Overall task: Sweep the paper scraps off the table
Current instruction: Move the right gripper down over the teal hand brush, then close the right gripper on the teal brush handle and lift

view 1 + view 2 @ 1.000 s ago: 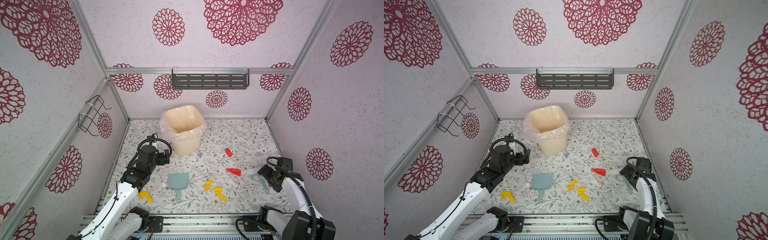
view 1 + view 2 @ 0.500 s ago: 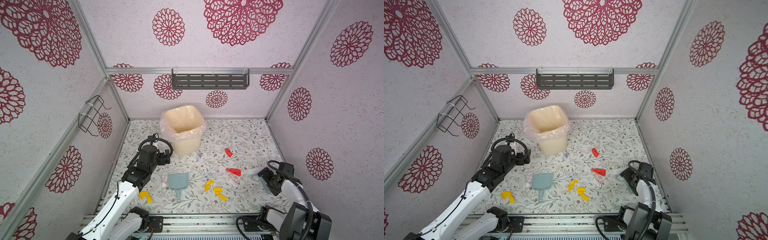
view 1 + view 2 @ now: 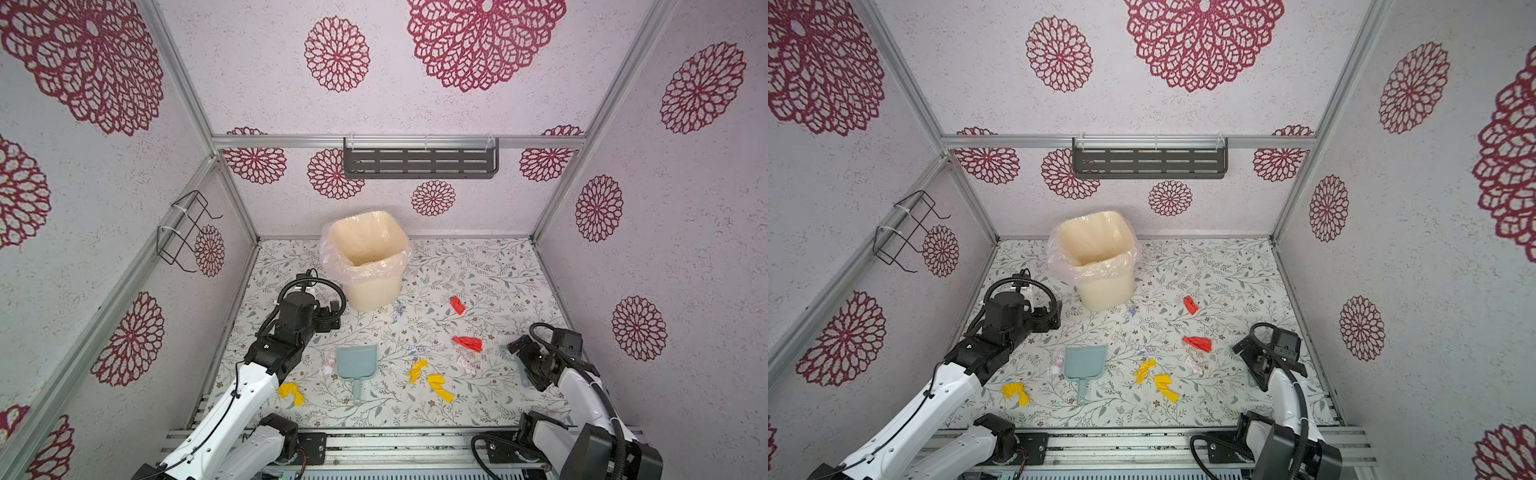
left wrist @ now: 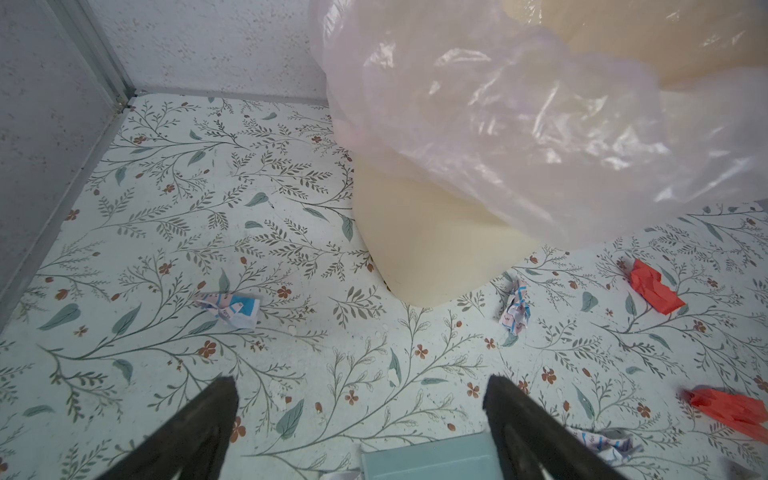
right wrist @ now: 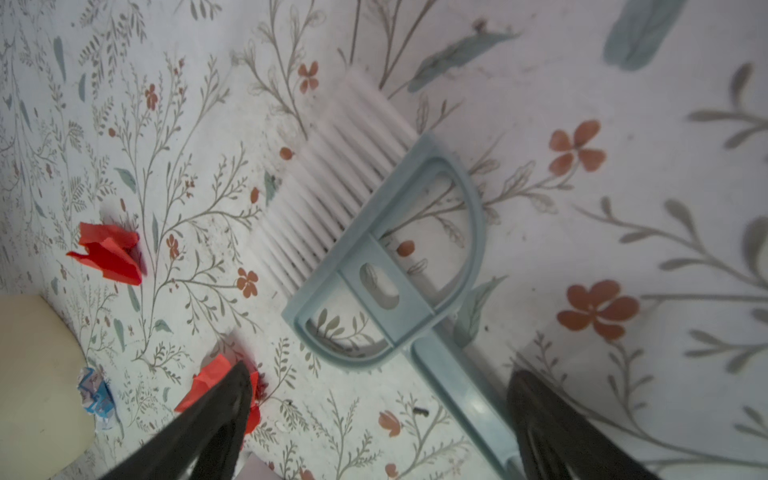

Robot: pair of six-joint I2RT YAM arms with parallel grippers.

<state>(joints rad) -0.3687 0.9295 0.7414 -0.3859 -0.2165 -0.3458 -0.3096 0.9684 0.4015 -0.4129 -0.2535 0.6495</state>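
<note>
Several paper scraps [image 3: 468, 343] lay loose on the table [image 3: 478, 282], none yet collected. At the left, your left claw [image 4: 360, 382] hung wide open and empty above the table, near the bin [image 3: 374, 291]; I judge it was placed there to leave the middle free. One yellow scrap lay beside that arm, and a pale one just beside the dustpan [image 3: 356, 361], which lay flat with its mouth toward the bin. More yellow and red scraps were scattered between the dustpan and the brush [image 5: 365, 253]. At the right, your right claw [image 5: 381, 372] was also wide open, its fingers on both sides of the brush handle, probably ready to take it. The table was flat, printed with twigs, and patterned walls closed three sides.
</note>
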